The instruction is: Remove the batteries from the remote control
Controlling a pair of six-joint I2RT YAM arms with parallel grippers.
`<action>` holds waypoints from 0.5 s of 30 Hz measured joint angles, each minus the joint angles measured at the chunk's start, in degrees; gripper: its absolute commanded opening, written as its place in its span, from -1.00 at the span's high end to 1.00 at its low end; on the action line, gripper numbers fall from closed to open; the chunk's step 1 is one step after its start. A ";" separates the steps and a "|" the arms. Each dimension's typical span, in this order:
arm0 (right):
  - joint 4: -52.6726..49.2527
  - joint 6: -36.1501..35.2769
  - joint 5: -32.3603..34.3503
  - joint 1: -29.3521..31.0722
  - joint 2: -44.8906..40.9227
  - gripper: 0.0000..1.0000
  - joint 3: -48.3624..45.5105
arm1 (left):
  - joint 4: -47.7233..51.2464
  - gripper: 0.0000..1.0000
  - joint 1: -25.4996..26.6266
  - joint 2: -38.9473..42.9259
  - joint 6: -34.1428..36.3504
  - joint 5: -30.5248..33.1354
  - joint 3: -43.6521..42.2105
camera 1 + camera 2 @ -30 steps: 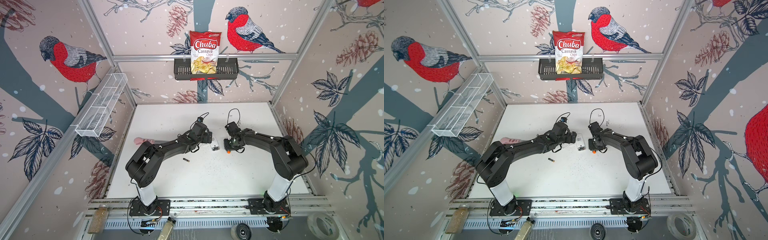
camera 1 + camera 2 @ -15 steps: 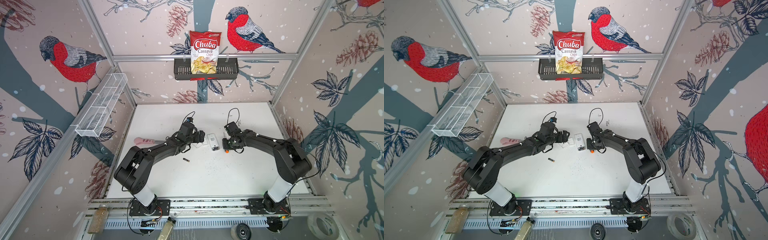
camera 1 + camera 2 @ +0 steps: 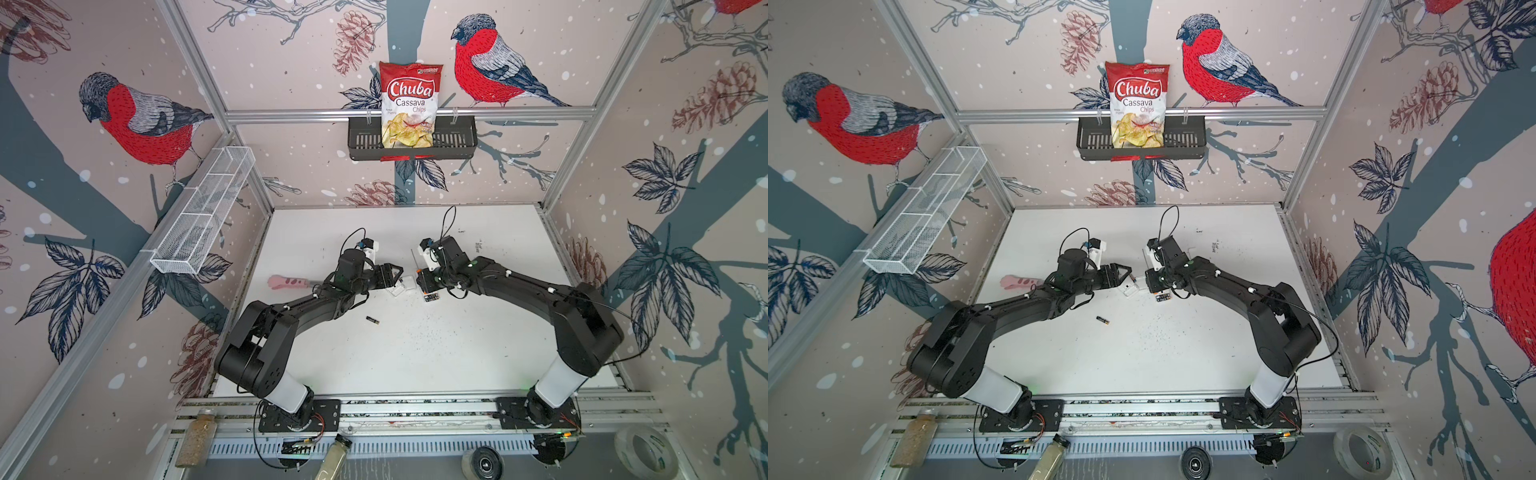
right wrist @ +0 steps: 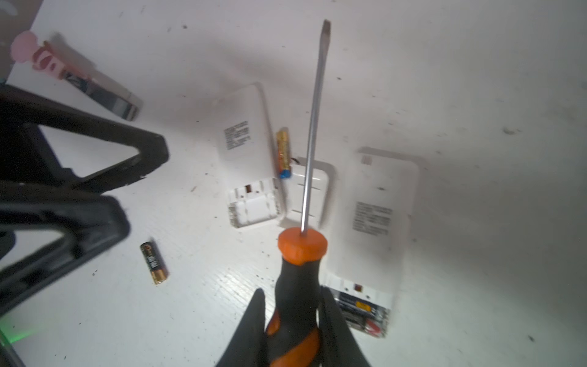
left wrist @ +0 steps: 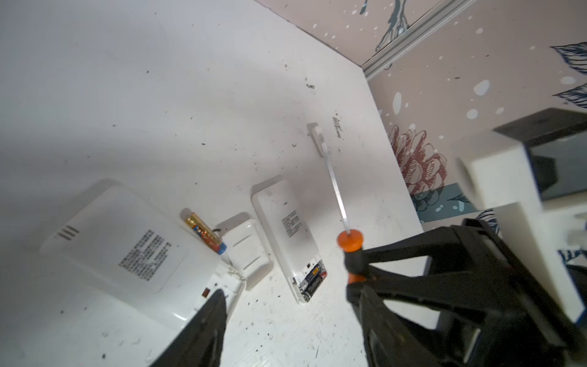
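Right gripper (image 4: 291, 295) clamps the orange-and-black screwdriver (image 4: 301, 251) by its handle, the shaft crossing above a detached cover (image 4: 320, 187). Left gripper (image 4: 144, 186), jaws apart and empty, is at the open end of the left remote (image 4: 244, 139). Nearest the front rail, a loose battery (image 3: 372, 319) lies alone on the white table (image 3: 415, 353). Behind it, both white remotes lie face down: the left remote's compartment is bare, a gold-coloured battery (image 4: 283, 152) against its side; two batteries (image 4: 359, 309) sit in the right remote (image 4: 374, 216). Beyond, a bag of chips (image 3: 410, 104) stands in a wall basket (image 3: 453, 139).
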State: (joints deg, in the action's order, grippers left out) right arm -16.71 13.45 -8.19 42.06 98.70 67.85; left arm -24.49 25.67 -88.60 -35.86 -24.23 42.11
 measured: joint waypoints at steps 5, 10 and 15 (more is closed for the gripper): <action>0.02 -1.66 -1.84 3.02 3.61 0.70 4.02 | -1.49 -0.21 -0.24 0.13 -1.29 -1.46 -0.55; 0.00 -3.04 -3.78 4.55 4.85 0.70 5.79 | -2.40 0.00 -0.46 -0.13 -1.64 -2.23 -0.92; 0.11 -3.34 -4.94 4.81 4.79 0.70 5.86 | -3.54 0.20 -1.09 -1.60 -1.79 -2.58 -1.29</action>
State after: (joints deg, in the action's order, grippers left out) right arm -16.60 10.11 -13.13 46.87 103.48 73.71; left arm -28.03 24.58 -90.19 -37.65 -26.81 40.82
